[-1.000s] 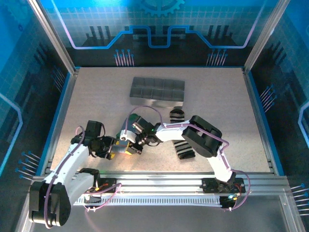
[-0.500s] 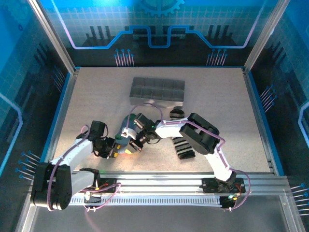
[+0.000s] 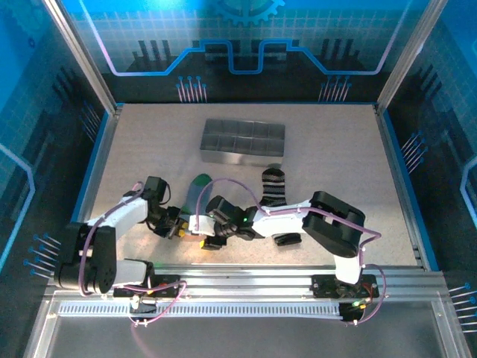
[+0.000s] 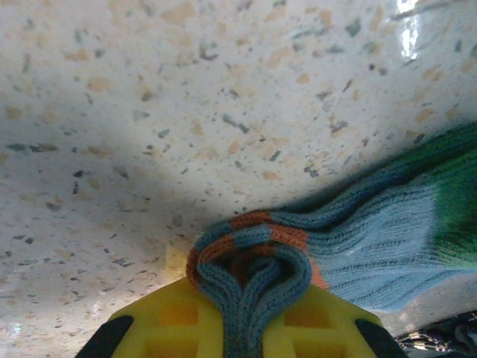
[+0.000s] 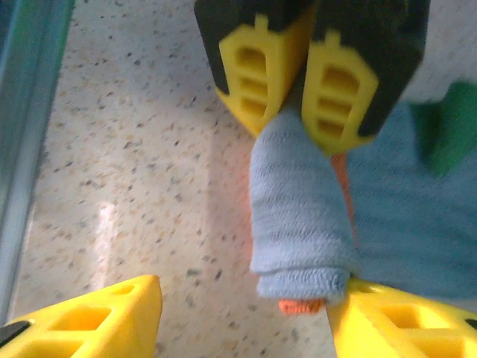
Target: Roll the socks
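We see bright overhead light, glare streaks on the surface (image 4: pixel 406 33), a soft shadow, and blurred foregrounds in both wrist views.

counter (image 3: pixel 335 149): speckled beige stone-look top, blue edging | behind counter: translucent blue wall panel (image 3: pixel 246 45), printed circuit and gear graphics | left and right of counter: matching side panels (image 3: pixel 30 149), aluminium posts (image 3: pixel 82 56) | near edge of counter: aluminium rails (image 3: pixel 246 287) | light: bright glare patches on counter
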`<state>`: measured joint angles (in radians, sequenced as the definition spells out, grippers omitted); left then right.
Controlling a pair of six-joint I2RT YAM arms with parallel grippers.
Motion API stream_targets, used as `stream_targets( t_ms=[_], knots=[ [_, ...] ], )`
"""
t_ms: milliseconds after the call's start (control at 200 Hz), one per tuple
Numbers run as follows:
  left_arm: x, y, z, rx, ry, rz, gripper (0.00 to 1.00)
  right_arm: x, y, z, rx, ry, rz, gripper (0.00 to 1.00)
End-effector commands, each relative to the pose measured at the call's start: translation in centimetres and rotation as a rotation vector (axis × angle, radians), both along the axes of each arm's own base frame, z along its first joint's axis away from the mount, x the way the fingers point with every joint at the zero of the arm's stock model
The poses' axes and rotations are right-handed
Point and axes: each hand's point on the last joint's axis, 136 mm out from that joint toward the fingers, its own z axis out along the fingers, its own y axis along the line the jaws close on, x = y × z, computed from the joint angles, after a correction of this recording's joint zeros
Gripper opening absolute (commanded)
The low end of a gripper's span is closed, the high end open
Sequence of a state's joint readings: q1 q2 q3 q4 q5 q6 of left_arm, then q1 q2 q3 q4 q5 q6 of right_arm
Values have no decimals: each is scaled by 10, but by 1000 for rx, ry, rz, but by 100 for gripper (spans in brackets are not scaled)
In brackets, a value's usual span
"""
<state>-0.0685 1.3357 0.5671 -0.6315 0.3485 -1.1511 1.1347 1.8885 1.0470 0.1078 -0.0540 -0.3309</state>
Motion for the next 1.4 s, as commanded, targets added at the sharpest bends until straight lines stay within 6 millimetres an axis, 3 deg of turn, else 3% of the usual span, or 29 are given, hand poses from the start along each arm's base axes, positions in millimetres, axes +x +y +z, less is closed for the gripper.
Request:
stream_targets(
  t_ms=[0,75,250,550,770,961,1201,1281,1396],
  knots=[
    [-39,16,-18,104,177,-35,1,15,8,17,1,-259,20,60],
    [-36,15,-17,105,180,-41,1,12,13,13,-33,-334,44,60],
    [-35,16,-17,110,191,-47,1,27,17,12,-92,-487,11,60],
    [-36,17,-16,115,193,-54,1,33,13,24,-90,-531,-39,64],
    [-36,17,-16,120,192,-55,1,2,26,17,-53,-434,90,64],
    [-35,17,-15,118,191,-57,1,9,33,0,-83,-376,64,51],
    [-33,16,-11,115,175,-55,2,22,27,-20,-122,-260,-2,16],
    [-29,15,-5,105,151,-47,11,20,22,-30,-144,-195,-18,9],
    [-21,13,10,94,99,-24,33,12,12,-45,-163,-61,-40,0]
  ],
)
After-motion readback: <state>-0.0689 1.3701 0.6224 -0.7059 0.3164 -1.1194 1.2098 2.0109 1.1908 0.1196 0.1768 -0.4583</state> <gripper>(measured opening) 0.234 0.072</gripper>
